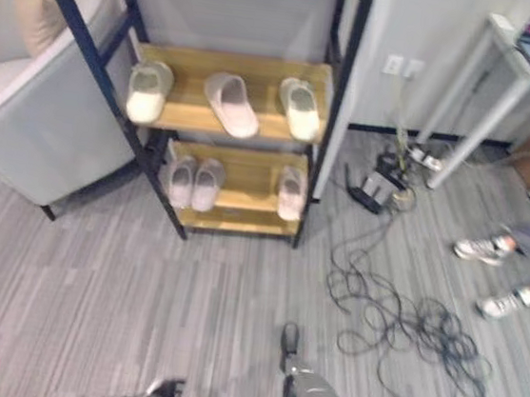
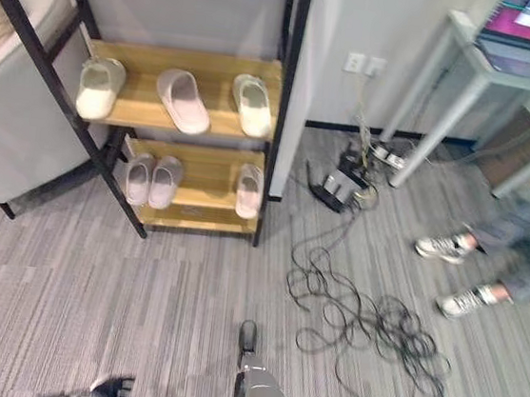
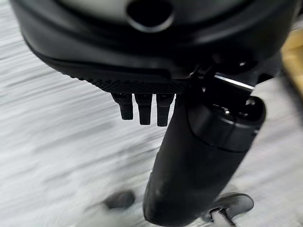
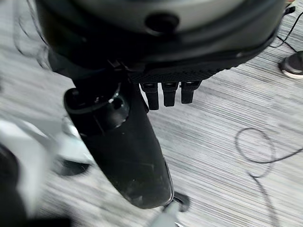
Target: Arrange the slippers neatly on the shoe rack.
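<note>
Six slippers sit on the shoe rack (image 1: 234, 219). Upper shelf: green slipper (image 1: 149, 92) at left edge, pink slipper (image 1: 232, 104) mid-shelf and skewed, pale green slipper (image 1: 299, 108) at right edge. Lower shelf: a pair of pink slippers (image 1: 195, 183) touching at left, single pink slipper (image 1: 292, 192) at right edge. Left hand (image 3: 189, 142) and right hand (image 4: 123, 142) hang over grey carpet (image 1: 139, 299), fingers relaxed, holding nothing. Armchair (image 1: 36, 105) left of rack; loose cables (image 1: 404, 320), a person's sneakers (image 1: 486, 272) right.
</note>
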Controlling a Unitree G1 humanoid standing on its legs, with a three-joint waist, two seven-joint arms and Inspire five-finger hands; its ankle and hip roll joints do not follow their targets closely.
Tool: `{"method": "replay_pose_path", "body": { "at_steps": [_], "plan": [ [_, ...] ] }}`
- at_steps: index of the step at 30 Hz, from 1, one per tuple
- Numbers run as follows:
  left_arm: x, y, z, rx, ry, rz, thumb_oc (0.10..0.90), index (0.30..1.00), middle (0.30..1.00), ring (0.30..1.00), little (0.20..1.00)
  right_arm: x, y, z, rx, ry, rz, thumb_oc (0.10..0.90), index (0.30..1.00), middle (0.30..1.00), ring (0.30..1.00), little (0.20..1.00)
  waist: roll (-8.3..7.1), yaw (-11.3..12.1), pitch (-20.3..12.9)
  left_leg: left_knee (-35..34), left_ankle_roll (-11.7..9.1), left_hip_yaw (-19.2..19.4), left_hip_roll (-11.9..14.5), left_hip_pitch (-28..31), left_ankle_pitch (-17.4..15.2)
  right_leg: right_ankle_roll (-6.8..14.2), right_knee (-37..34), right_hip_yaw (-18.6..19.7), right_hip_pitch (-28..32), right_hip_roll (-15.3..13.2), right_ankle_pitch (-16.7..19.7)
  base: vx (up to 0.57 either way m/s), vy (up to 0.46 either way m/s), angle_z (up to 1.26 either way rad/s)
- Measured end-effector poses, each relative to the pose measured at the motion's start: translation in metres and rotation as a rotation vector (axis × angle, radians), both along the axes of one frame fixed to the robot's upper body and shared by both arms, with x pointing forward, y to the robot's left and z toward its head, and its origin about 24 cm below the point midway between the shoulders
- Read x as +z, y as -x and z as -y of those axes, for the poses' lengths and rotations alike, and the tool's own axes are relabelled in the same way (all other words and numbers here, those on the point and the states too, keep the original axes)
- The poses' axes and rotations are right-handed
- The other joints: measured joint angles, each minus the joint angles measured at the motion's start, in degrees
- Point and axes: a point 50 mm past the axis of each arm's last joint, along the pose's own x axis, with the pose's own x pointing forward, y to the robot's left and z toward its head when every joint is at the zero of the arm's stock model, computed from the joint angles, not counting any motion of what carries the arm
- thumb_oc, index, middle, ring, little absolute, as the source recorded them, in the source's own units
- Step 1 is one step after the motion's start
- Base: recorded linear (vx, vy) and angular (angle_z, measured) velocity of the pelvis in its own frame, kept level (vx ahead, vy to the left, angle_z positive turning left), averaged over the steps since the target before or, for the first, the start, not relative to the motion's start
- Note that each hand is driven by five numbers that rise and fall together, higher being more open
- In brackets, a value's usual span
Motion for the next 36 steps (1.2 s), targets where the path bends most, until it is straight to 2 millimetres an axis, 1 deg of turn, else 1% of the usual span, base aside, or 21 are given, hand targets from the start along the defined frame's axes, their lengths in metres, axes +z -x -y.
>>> {"method": "replay_pose_path", "body": {
  "at_steps": [1,2,3,4,6,7,9,11,13,14,15,17,18,19,21,23,25,28,30,32,36],
  "plan": [
    [-0.001,0.007,-0.003,0.014,-0.004,-0.017,0.800,0.900,0.900,0.900,0.900,0.000,0.003,0.002,-0.001,0.004,-0.006,0.800,0.900,0.900,0.900,0.900,-0.03,0.1,-0.2,5.1,-1.9,0.5,0.5,-0.7,0.5,-2.6,-0.5,0.3,2.5,0.9,1.9,0.27,-0.215,0.46],
    [-0.002,0.012,-0.003,0.022,-0.006,-0.024,0.800,0.900,0.900,0.900,0.900,0.001,0.000,0.006,0.000,0.014,0.002,0.800,0.900,0.900,0.900,0.900,0.62,0.7,-0.4,8.6,-2.7,0.9,1.5,-1.3,1.0,-3.6,-0.8,0.0,4.0,2.2,0.8,0.20,-0.237,0.05],
    [-0.002,0.018,-0.002,0.032,-0.006,-0.034,0.800,0.900,0.900,0.900,0.900,0.003,-0.010,0.011,0.004,0.029,0.038,0.800,0.900,0.900,0.900,0.900,1.00,1.7,-1.4,17.1,-5.5,1.3,3.0,-4.7,3.1,-5.6,-1.9,0.3,6.1,3.5,0.2,0.34,-0.413,0.25],
    [0.004,-0.007,-0.012,0.041,-0.042,0.034,0.800,0.900,0.900,0.900,0.900,0.008,-0.033,0.012,0.018,0.036,0.120,0.800,0.900,0.900,0.900,0.900,-0.61,2.3,-1.3,41.3,-7.9,7.2,5.9,-19.7,7.9,-6.2,-3.9,-1.7,8.2,3.3,-0.3,0.28,-0.308,0.28],
    [0.012,-0.021,-0.025,0.035,-0.077,0.092,0.800,0.900,0.900,0.900,0.900,0.014,-0.058,0.013,0.041,0.043,0.190,0.800,0.900,0.900,0.900,0.900,-2.64,3.5,-0.8,47.3,-4.1,10.4,8.8,-27.8,6.7,-9.0,-5.4,-2.3,12.7,3.8,-2.9,0.31,-0.119,0.32],
    [0.015,-0.026,-0.032,0.034,-0.100,0.110,0.800,0.900,0.900,0.900,0.900,0.015,-0.065,0.011,0.043,0.043,0.210,0.800,0.900,0.900,0.900,0.900,-3.76,3.9,-0.6,47.6,-3.6,12.0,9.9,-30.3,6.4,-8.6,-6.2,-2.6,14.5,3.7,-3.7,0.22,0.019,0.27],
    [0.021,-0.034,-0.041,0.031,-0.135,0.151,0.800,0.900,0.900,0.900,0.900,0.022,-0.081,0.011,0.050,0.049,0.287,0.800,0.900,0.900,0.900,0.900,-5.85,4.3,-0.4,34.5,-1.8,15.4,11.0,-33.4,5.1,-7.5,-8.8,-3.6,18.6,3.5,-4.2,0.23,0.077,0.24],
    [0.019,-0.034,-0.035,0.035,-0.128,0.154,0.800,0.900,0.900,0.900,0.900,0.033,-0.101,0.014,0.068,0.062,0.377,0.800,0.900,0.900,0.900,0.900,-5.67,4.7,-0.3,20.5,-2.8,15.4,10.8,-35.5,6.6,-6.0,-10.5,-3.4,22.4,4.1,-6.0,0.38,0.185,0.00],
    [0.017,-0.031,-0.031,0.042,-0.123,0.145,0.800,0.900,0.900,0.900,0.900,0.039,-0.113,0.016,0.090,0.068,0.419,0.800,0.900,0.900,0.900,0.900,-5.52,5.2,-0.2,5.8,-5.2,13.2,10.6,-35.0,11.0,-4.4,-11.9,-2.5,24.0,4.8,-6.9,0.26,0.116,-0.18],
    [0.016,-0.031,-0.028,0.050,-0.125,0.142,0.800,0.900,0.900,0.900,0.900,0.042,-0.120,0.015,0.096,0.072,0.442,0.800,0.900,0.900,0.900,0.900,-5.09,5.1,0.3,0.6,-4.9,10.4,11.0,-35.9,14.7,-4.1,-12.1,-1.9,25.4,5.5,-7.2,0.41,0.248,-0.30],
    [0.014,-0.027,-0.028,0.063,-0.123,0.128,0.800,0.900,0.900,0.900,0.900,0.042,-0.120,0.013,0.096,0.068,0.440,0.800,0.900,0.900,0.900,0.900,-5.89,6.1,0.5,-1.5,-5.1,8.2,10.4,-36.0,17.2,-2.8,-12.1,-1.2,27.2,4.9,-8.0,0.32,0.207,-0.39],
    [0.012,-0.023,-0.026,0.094,-0.111,0.117,0.800,0.900,0.900,0.900,0.900,0.040,-0.112,0.014,0.091,0.066,0.434,0.800,0.900,0.900,0.900,0.900,-6.49,6.5,0.6,-3.2,-4.2,6.6,8.4,-33.3,18.7,-1.0,-12.0,-0.2,29.3,4.0,-9.2,0.25,0.240,-0.47],
    [0.008,-0.012,-0.020,0.103,-0.096,0.088,0.800,0.900,0.900,0.900,0.900,0.040,-0.105,0.017,0.093,0.070,0.430,0.800,0.900,0.900,0.900,0.900,-5.03,6.3,0.2,-3.6,-1.5,6.3,8.0,-29.9,19.6,0.5,-10.4,0.6,31.4,4.3,-10.2,0.20,0.224,-0.57],
    [0.006,-0.005,-0.019,0.098,-0.093,0.069,0.800,0.900,0.900,0.900,0.900,0.037,-0.100,0.017,0.089,0.067,0.419,0.800,0.900,0.900,0.900,0.900,-4.78,6.2,0.1,-4.3,-0.6,5.5,7.8,-28.1,23.1,1.4,-9.4,1.3,32.3,4.3,-11.3,0.11,0.151,-0.56],
    [0.008,-0.006,-0.025,0.089,-0.110,0.069,0.800,0.900,0.900,0.900,0.900,0.030,-0.085,0.004,0.076,0.029,0.380,0.800,0.900,0.900,0.900,0.900,-6.64,5.9,-0.6,-5.5,1.7,6.2,5.7,-26.0,21.4,2.4,-2.0,0.4,28.8,1.4,-14.7,0.16,0.299,-0.21],
    [0.012,-0.021,-0.026,0.078,-0.113,0.110,0.800,0.900,0.900,0.900,0.900,0.022,-0.069,-0.003,0.062,0.005,0.321,0.800,0.900,0.900,0.900,0.900,-8.01,6.1,-1.5,-6.9,3.0,7.6,3.6,-25.1,20.6,2.7,-1.3,0.9,25.8,-2.3,-15.6,0.09,0.269,-0.14],
    [0.013,-0.030,-0.023,0.072,-0.107,0.129,0.800,0.900,0.900,0.900,0.900,0.020,-0.069,-0.009,0.052,-0.010,0.314,0.800,0.900,0.900,0.900,0.900,-7.41,5.6,-1.5,-6.9,4.2,8.1,2.5,-24.2,19.7,3.9,-0.3,1.0,22.9,-4.3,-16.9,0.04,0.183,-0.14],
    [0.014,-0.034,-0.022,0.046,-0.105,0.137,0.800,0.900,0.900,0.900,0.900,0.022,-0.079,-0.013,0.057,-0.016,0.336,0.800,0.900,0.900,0.900,0.900,-6.90,4.7,-1.6,-7.2,5.0,10.0,1.4,-21.9,18.4,5.1,4.8,1.5,18.1,-7.1,-16.0,-0.02,0.152,-0.15],
    [0.014,-0.035,-0.021,0.030,-0.103,0.135,0.800,0.900,0.900,0.900,0.900,0.023,-0.083,-0.013,0.063,-0.016,0.346,0.800,0.900,0.900,0.900,0.900,-6.46,4.8,-1.3,-6.8,5.9,11.1,1.0,-21.3,16.7,6.5,7.9,1.8,14.9,-7.9,-13.0,0.01,0.094,-0.21],
    [0.014,-0.034,-0.020,0.028,-0.098,0.134,0.800,0.900,0.900,0.900,0.900,0.024,-0.085,-0.014,0.065,-0.021,0.356,0.800,0.900,0.900,0.900,0.900,-6.25,4.8,-1.5,-6.9,6.0,11.6,0.9,-21.0,16.1,6.4,9.0,2.1,13.0,-8.1,-10.8,0.03,0.058,-0.19],
    [0.011,-0.027,-0.018,0.029,-0.080,0.116,0.800,0.900,0.900,0.900,0.900,0.024,-0.084,-0.008,0.055,-0.001,0.344,0.800,0.900,0.900,0.900,0.900,-4.54,4.5,-2.0,-8.2,5.8,12.2,1.4,-20.1,16.3,6.2,0.7,1.0,14.3,-9.4,-10.2,0.04,-0.051,-0.19]
  ]
}}
